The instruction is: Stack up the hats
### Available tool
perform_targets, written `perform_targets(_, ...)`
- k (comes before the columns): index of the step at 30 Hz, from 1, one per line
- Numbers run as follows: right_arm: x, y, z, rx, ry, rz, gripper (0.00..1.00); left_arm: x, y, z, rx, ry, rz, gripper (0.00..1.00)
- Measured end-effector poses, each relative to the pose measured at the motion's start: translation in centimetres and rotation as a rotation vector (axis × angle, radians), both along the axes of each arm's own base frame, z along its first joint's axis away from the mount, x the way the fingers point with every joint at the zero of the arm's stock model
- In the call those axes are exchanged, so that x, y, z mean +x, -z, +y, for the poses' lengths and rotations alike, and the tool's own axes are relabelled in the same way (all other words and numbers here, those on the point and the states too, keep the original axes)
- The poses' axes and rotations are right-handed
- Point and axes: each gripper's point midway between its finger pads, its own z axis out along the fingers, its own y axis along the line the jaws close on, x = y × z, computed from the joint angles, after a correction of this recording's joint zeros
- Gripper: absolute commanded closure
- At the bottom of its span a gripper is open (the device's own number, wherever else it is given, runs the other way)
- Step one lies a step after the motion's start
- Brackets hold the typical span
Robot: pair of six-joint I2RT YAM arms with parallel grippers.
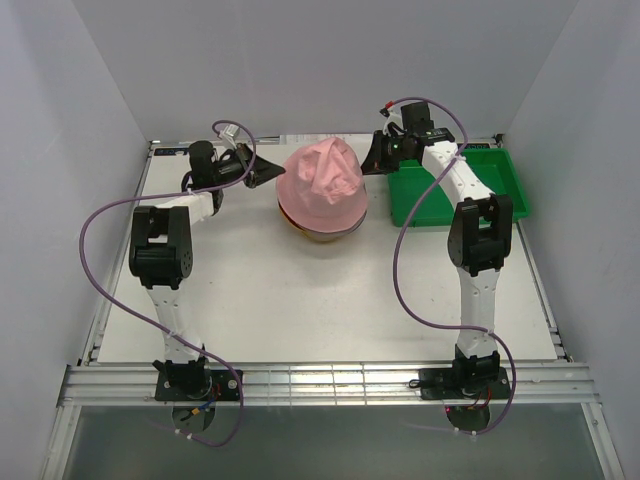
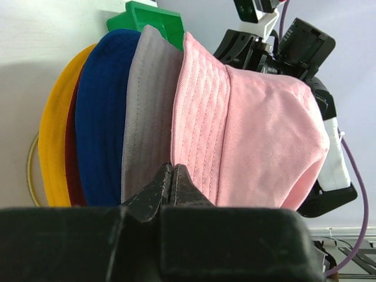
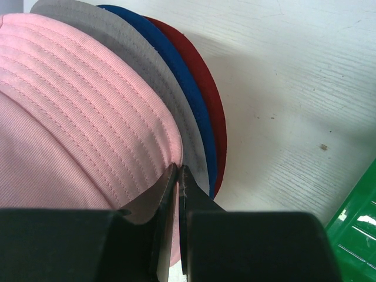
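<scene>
The hats sit in one stack at the back middle of the table, with the pink hat (image 1: 322, 180) on top. In the left wrist view the brims stand side by side: yellow (image 2: 53, 135), dark red (image 2: 73, 158), blue (image 2: 103, 117), grey (image 2: 147, 117) and pink (image 2: 252, 135). My left gripper (image 2: 171, 167) is shut at the pink brim's edge, on the stack's left side (image 1: 272, 177). On the right side (image 1: 368, 160), my right gripper (image 3: 179, 167) is shut on the pink hat's (image 3: 70, 117) brim, beside the grey (image 3: 150, 76), blue (image 3: 176, 76) and dark red (image 3: 200, 76) brims.
A green bin (image 1: 515, 180) stands at the back right, just behind the right arm, and shows at the corner of the right wrist view (image 3: 358, 235). A gold wire stand (image 2: 29, 170) peeks out under the stack. White walls close in the back and sides.
</scene>
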Motion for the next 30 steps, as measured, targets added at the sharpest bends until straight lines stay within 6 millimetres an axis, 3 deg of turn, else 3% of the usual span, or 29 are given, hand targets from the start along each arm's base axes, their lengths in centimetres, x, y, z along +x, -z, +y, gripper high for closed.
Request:
perform_targets(1, 0.0, 0.0, 0.0, 0.000, 0.000, 0.000, 0.92, 0.0, 0.0, 0.0, 0.000, 0.000, 0.001, 1.00)
perform_targets(22, 0.4, 0.4, 0.0, -0.012, 0.012, -0.018, 0.92, -0.8, 4.5, 1.2, 0.018, -0.045, 0.067, 1.00)
perform_targets(30, 0.4, 1.1, 0.0, -0.009, 0.013, -0.012, 0.92, -0.7, 4.9, 1.3, 0.039, -0.050, 0.047, 1.00)
